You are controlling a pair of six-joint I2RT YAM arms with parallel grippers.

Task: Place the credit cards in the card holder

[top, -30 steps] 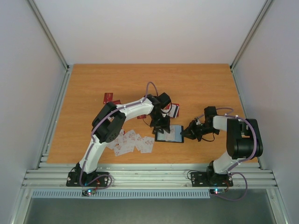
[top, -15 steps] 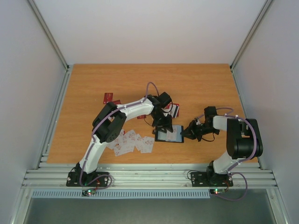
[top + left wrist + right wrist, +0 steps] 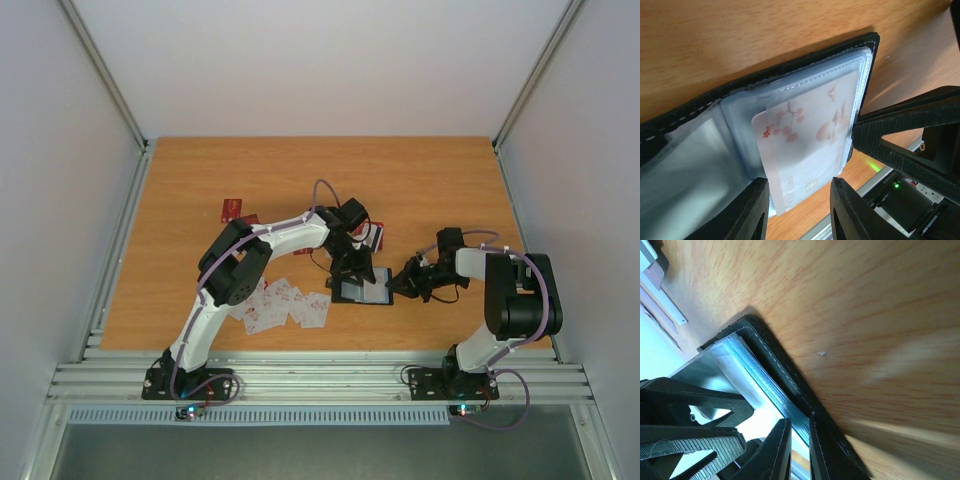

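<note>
Card holder (image 3: 372, 293) lies open on the table (image 3: 440, 180), at about 5 o'clock from the table's middle in your top view, black cover down and pale bluish sleeves up. Your left claw (image 3: 800, 182) meets it from 11 o'clock and your right claw (image 3: 799, 419) from 3 o'clock.

Check your left wrist view. The left claw is part-way spread, and a white card (image 3: 810, 145) with red blossom marks sits between its fingers (image 3: 747, 212), the left finger at its left edge and the right finger near its lower right corner. So the claw is not pinching that card. The card's far half is under a clear sleeve (image 3: 742, 107) of the holder, and its near end sticks out toward 9 o'clock.

Your right claw is pressed almost together. In the right wrist view its two fingers (image 3: 777, 450) close on the holder's stitched edge, with the stacked sleeve edges in the thin gap between them. In the left wrist view the same claw shows as a black wedge at 3 o'clock, its tip touching the holder's right rim.

The other credit cards (image 3: 285, 303) lie loose in an overlapping cluster at 8 o'clock from the holder, apart from both claws. A red card (image 3: 232, 209) lies alone toward 10 o'clock. A small group of cards (image 3: 374, 236) lies at 12 o'clock, partly hidden by the left arm (image 3: 280, 232).
</note>
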